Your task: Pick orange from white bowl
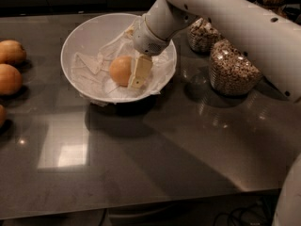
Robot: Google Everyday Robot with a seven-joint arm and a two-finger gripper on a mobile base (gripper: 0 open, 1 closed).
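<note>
The orange (120, 70), pale yellow-orange and round, lies in the white bowl (84, 29) on crumpled white paper, right of the bowl's middle. My gripper (134, 75) reaches down into the bowl from the upper right and sits against the orange's right side. The white arm (235, 18) crosses above the bowl's right rim. The orange rests on the paper and is not lifted.
Three darker orange fruits (9, 79) lie along the left edge of the dark table (155, 164). Two glass jars of cereal (233, 69) stand right of the bowl, under the arm. The table's front edge runs along the bottom.
</note>
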